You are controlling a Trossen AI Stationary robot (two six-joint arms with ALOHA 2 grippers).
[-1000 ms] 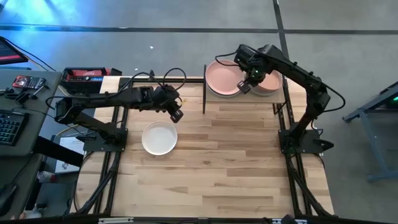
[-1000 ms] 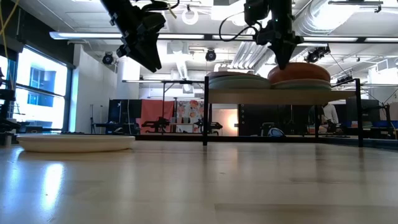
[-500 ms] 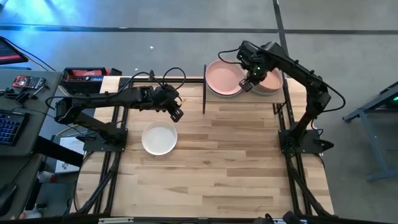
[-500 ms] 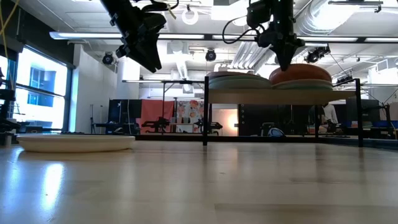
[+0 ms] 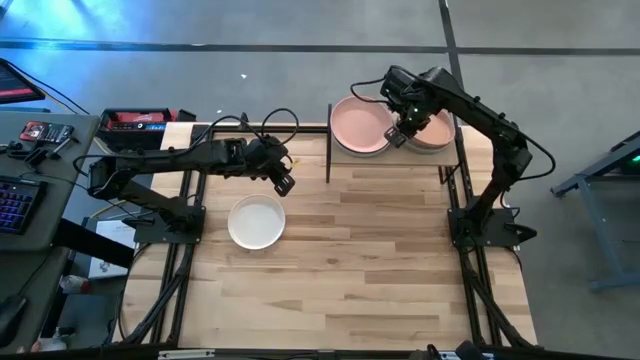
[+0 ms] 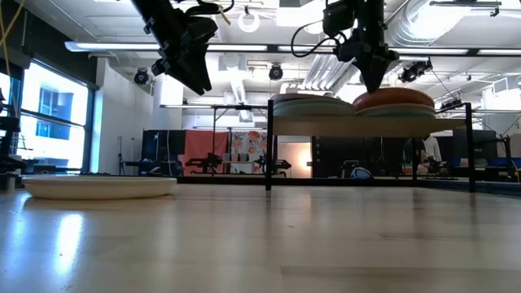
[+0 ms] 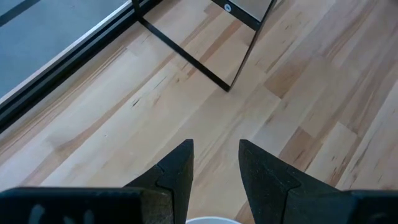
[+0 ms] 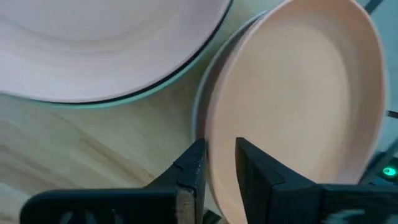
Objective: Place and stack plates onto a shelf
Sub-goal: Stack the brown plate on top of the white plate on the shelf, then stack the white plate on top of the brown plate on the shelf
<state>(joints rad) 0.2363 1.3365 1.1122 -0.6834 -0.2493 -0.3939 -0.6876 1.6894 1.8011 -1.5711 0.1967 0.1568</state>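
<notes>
Right gripper [image 5: 397, 137] sits over the shelf [image 5: 392, 158] at the table's far edge, fingers pointing down at the near rim of the salmon plate [image 5: 432, 133] on top of the right-hand stack. My wrist view shows my two fingers [image 8: 193, 169] straddling that rim with a narrow gap, slightly parted; I can't tell if the pads touch the rim, so I call it open, not gripping. That plate [image 8: 292, 106] lies tilted on the stack, face up, its underside showing in the low view [image 6: 396, 98]; it's round, so no long axis to report. Beside it on the shelf's left half is a second stack topped by another salmon plate [image 5: 358, 124], flat and face up, with a pale green plate [image 6: 309, 107] visible under it from table height. The two stacks sit just beside each other, rims close; touching or not, I can't tell. Shelf's long axis runs left-right across the table, board raised on thin black posts [image 6: 269, 145]. My left gripper [image 5: 284, 185] hangs above the tabletop [image 5: 380, 260], just beyond the white plate [image 5: 256, 221], fingers [image 7: 177, 177] apart and holding nothing. White plate rests flat and face up on the left half of the table, well apart from the shelf; its rim [image 7: 211, 219] just shows between my left fingers in the wrist view.
</notes>
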